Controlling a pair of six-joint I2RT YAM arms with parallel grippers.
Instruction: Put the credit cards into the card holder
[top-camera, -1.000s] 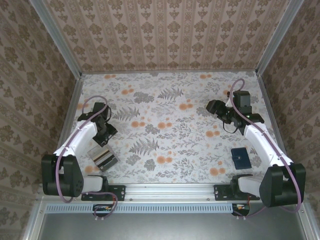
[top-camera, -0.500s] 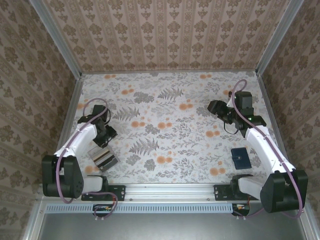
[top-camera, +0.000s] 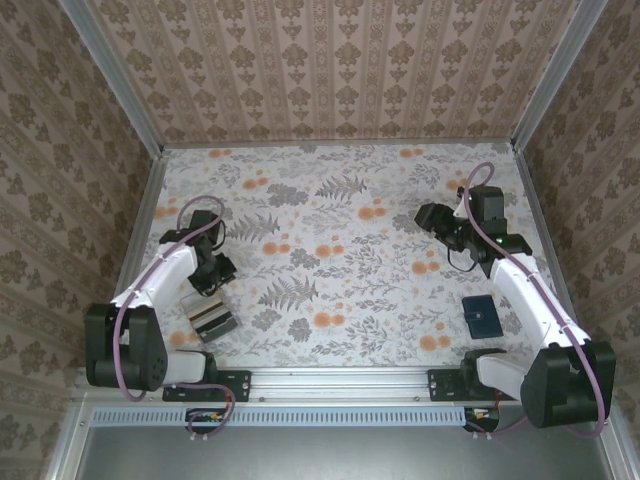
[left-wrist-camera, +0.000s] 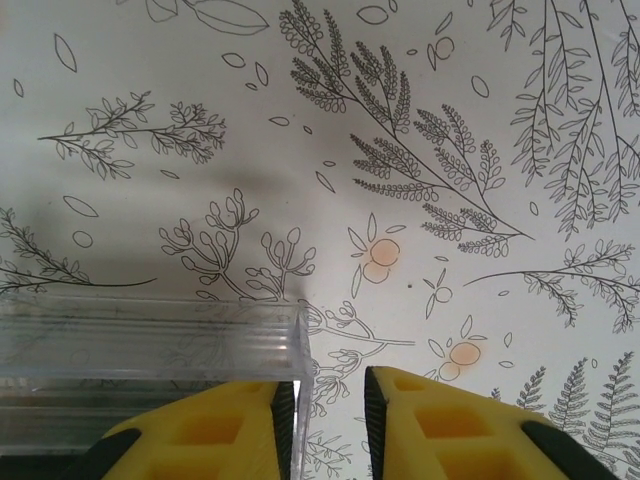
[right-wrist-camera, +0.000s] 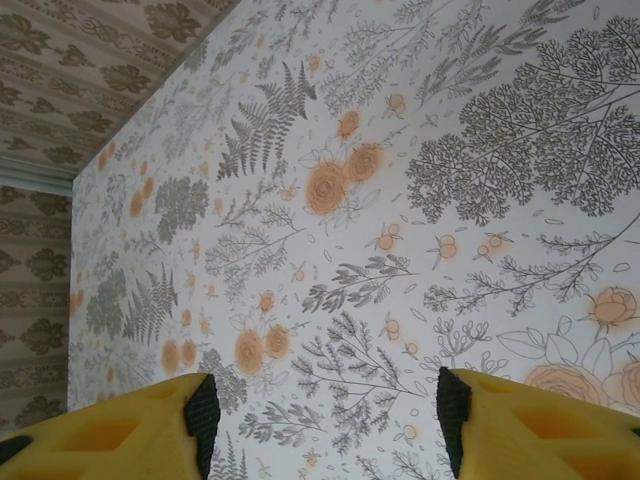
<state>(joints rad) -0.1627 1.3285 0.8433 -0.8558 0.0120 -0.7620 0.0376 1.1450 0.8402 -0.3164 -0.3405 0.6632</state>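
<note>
Two risks stand out. First, the left end effector (top-camera: 208, 288) sits right at the far edge of the card holder (top-camera: 190, 303), low over the tabletop (top-camera: 330, 230). In the left wrist view its jaws stand a narrow slit apart with the printed surface showing between them. Nothing is clamped, and the holder's clear corner lies against the inner face of one finger. A light, smooth, clear box like this would probably skid or tip if a finger nudges it sideways, and the cards inside could spill.

Second, a dark blue flat rectangle (top-camera: 483, 315) lies alone on the near right of the tabletop, beside the right arm and well apart from the holder. If it is a card yet to be filed, it lies flush on the surface, so a pinch from above may slip off its thin edge or merely drag it along. The right end effector (top-camera: 428, 214) hangs farther back, jaws wide open and empty, away from that rectangle.

The credit cards (top-camera: 210, 320) stand in the holder on the near left. They are seen edge-on as narrow stripes, whitish, tan and dark, packed close together. Through the clear wall in the left wrist view only dim bands show, too blurred to count.
</note>
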